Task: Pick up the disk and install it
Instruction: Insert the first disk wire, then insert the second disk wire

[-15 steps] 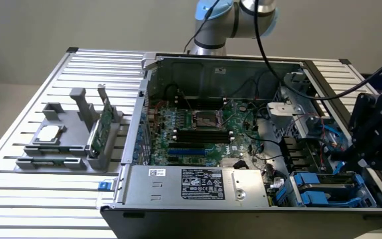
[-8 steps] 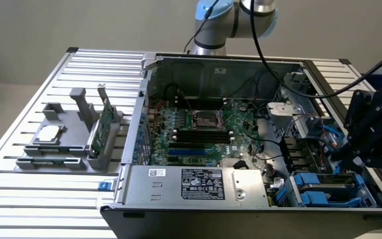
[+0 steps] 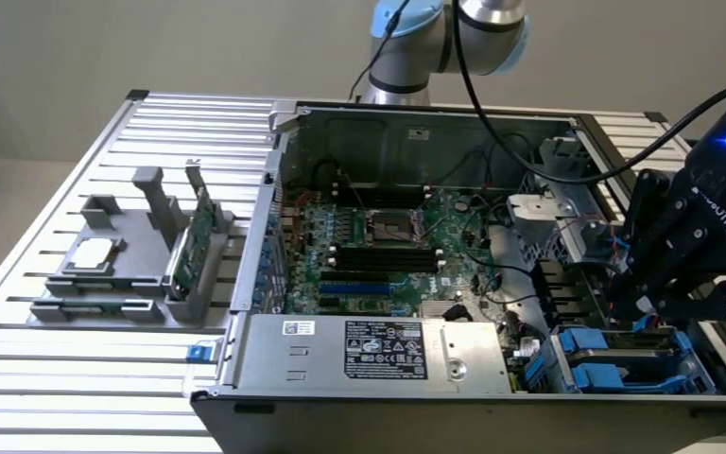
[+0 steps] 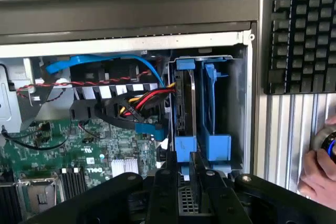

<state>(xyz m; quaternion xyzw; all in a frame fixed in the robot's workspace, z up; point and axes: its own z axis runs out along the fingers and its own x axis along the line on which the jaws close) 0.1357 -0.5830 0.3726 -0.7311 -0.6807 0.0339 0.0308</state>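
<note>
The disk (image 4: 185, 98) stands on edge in the drive bay (image 4: 239, 103) at the corner of the open computer case, its metal body framed by a blue carrier. My gripper (image 4: 182, 160) reaches down toward its near end, with its two dark fingers part open above the disk. An empty-looking blue carrier (image 4: 213, 103) sits in the slot beside it. In the exterior view my gripper (image 3: 642, 317) hangs over the bay's blue carriers (image 3: 596, 355) at the case's front right.
Red, yellow and blue cables (image 4: 142, 100) crowd the bay's open side, next to the motherboard (image 3: 382, 241). The power supply (image 3: 376, 350) lies along the case front. A grey tray (image 3: 67, 307) holds a square chip (image 3: 92, 253) and a green card (image 3: 193, 241). A keyboard (image 4: 304, 24) and a person's hand (image 4: 320, 174) lie beyond the case.
</note>
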